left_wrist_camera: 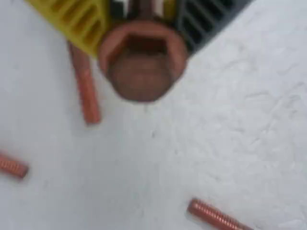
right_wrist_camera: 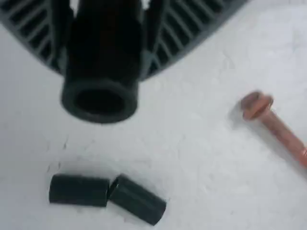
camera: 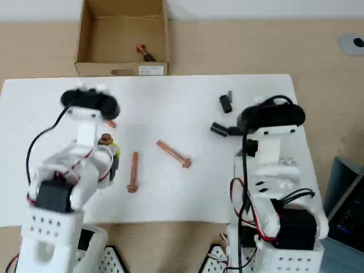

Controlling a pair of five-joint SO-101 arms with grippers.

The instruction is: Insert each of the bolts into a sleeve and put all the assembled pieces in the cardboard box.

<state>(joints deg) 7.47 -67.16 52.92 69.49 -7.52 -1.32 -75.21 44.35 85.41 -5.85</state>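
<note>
I am pinching a copper bolt (left_wrist_camera: 143, 64) in my left gripper (left_wrist_camera: 142, 24), holding it above the white mat (camera: 170, 193). I am clamping a black sleeve (right_wrist_camera: 100, 98) in my right gripper (right_wrist_camera: 103, 33). Two loose sleeves (right_wrist_camera: 79, 190) are lying end to end, touching, on the mat. Two loose bolts (camera: 133, 172) are lying between my arms. One assembled piece (camera: 144, 53) is resting inside the cardboard box (camera: 85, 34).

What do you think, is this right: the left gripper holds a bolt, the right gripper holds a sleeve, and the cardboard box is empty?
Not entirely. The cardboard box is not empty: the high view shows one assembled piece lying in it. The rest stands: the left gripper holds a bolt and the right gripper holds a sleeve.
</note>
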